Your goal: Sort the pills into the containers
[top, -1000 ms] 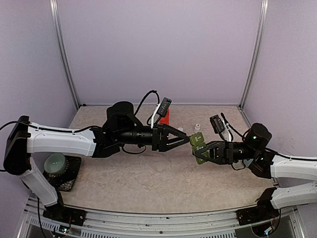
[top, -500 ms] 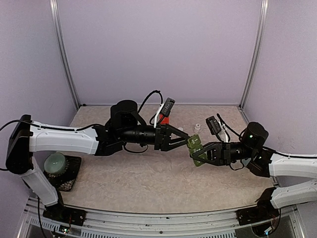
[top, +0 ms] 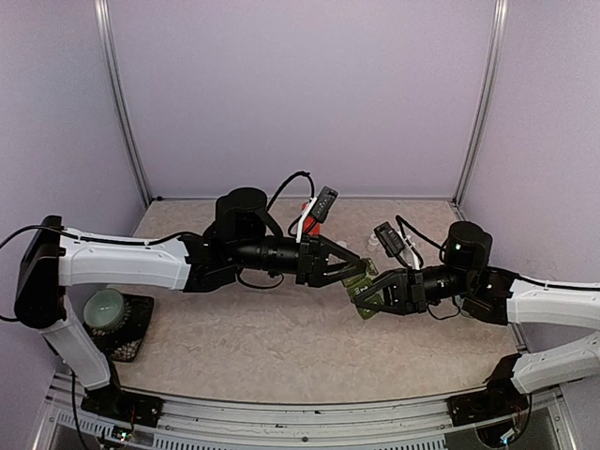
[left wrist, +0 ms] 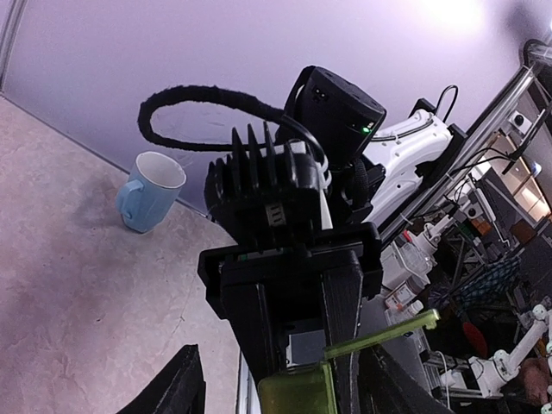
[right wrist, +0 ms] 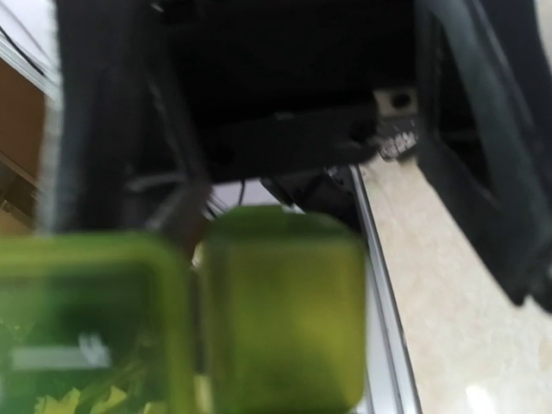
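The green containers (top: 359, 287) hang above the table's middle, with my right gripper (top: 368, 299) shut on the strip. My left gripper (top: 353, 273) reaches in from the left, open, its fingertips on either side of the strip's near end. In the left wrist view a yellowish-green compartment (left wrist: 297, 393) sits between my black fingers (left wrist: 177, 386), and one thin lid (left wrist: 381, 335) stands swung out to the right. In the right wrist view the containers (right wrist: 285, 302) fill the lower frame, blurred. No pills can be made out.
A pale blue mug (left wrist: 148, 191) stands on the table at the right. A pale round object on a black mat (top: 111, 314) sits at the left edge. A red object (top: 307, 208) and a small clear item (top: 373, 242) are at the back.
The right gripper has carried the containers left and a little forward. The left gripper has barely moved, and its fingertips bracket the strip's end.
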You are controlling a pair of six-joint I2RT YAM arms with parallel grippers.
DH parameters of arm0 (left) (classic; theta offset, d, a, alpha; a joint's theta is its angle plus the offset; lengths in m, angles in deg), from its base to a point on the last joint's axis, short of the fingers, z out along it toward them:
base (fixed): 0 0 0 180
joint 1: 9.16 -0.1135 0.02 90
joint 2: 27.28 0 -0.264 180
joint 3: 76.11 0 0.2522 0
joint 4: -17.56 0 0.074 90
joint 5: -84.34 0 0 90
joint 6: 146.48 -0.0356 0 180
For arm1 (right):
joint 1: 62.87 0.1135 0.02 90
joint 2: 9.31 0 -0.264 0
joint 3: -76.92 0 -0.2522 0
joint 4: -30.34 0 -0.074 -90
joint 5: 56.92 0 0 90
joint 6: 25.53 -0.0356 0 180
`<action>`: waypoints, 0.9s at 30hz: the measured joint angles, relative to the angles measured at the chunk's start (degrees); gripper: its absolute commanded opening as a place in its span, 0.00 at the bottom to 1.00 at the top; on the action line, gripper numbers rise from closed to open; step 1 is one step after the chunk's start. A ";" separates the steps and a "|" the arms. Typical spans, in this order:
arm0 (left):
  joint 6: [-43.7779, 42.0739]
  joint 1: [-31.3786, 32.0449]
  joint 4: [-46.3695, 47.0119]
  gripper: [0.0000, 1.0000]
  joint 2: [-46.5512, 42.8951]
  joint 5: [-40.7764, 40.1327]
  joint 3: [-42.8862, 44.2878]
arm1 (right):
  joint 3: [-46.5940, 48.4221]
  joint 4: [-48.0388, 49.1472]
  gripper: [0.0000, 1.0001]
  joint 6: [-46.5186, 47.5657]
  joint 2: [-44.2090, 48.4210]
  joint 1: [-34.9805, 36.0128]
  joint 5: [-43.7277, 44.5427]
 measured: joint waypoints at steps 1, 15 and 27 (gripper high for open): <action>-0.07 0.00 -0.13 0.60 0.04 0.00 0.00 | 0.15 -0.94 0.00 0.57 -0.35 0.17 0.04; -0.33 0.09 -1.70 0.52 1.27 -0.26 0.94 | 4.42 -11.37 0.00 7.48 -1.36 1.62 1.60; 0.72 -0.11 -4.59 0.49 1.53 -2.08 2.19 | 9.42 -23.45 0.00 16.76 -1.16 2.84 7.43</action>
